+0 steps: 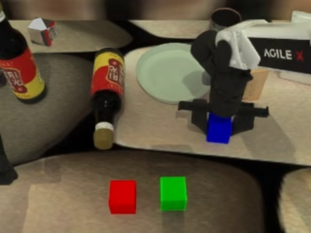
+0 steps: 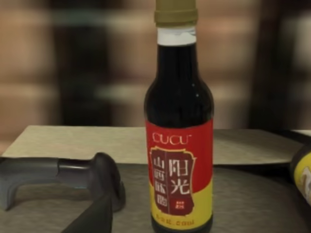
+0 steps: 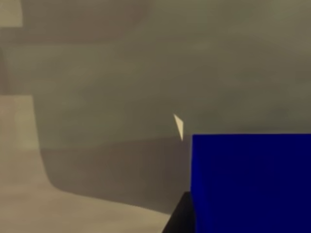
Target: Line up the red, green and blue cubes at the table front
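The red cube and the green cube sit side by side, a small gap apart, on the beige-brown table front. My right gripper hangs right of the table's middle, shut on the blue cube, with its shadow on the tabletop behind it. In the right wrist view the blue cube fills one corner, with a dark finger against its side. My left arm shows only as a dark shape at the left edge.
A soy sauce bottle lies left of a pale green plate. Another bottle stands at far left. A faceted block, a dark cup and a tan box sit at the back. A dark grey curved object lies beside the standing bottle.
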Motion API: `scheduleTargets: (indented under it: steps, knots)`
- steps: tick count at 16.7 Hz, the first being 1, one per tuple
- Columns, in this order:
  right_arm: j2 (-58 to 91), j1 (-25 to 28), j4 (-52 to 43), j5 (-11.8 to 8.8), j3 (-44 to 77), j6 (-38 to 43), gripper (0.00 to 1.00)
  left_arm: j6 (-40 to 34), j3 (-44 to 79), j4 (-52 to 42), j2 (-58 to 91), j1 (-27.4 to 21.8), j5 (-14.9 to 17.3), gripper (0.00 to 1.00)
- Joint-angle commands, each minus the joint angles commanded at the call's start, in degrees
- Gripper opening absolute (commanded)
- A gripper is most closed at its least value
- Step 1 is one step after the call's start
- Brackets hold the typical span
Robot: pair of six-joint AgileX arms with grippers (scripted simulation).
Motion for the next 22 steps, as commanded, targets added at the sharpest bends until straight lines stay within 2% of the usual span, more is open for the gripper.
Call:
scheduleTargets:
  steps: [2,3,12,18,22]
  knots:
    - [0.0,0.0,0.0,0.0,0.0,0.0,0.02,0.0,0.0,0.0,0.0,0.0,0.0,1.0]
    - [0.0,0.0,0.0,0.0,0.0,0.0,0.0,0.0,0.0,0.0,0.0,0.0,0.0,1.0]
    - [-0.42,-0.13,-0.35,0.18,0.23,-0.06,0.0,0.0,0.0,0.0,0.0,0.0,0.0,1.0]
    - [-3.48,0.24,-11.57,0.15,7.64,-0.02,0.0,0.0,0.0,0.0,0.0,0.0,0.0,1.0]
    - [-4.62,0.33,-13.67,0.14,9.32,-0.17,0.0,0.0,0.0,0.0,0.0,0.0,0.0,1.0]
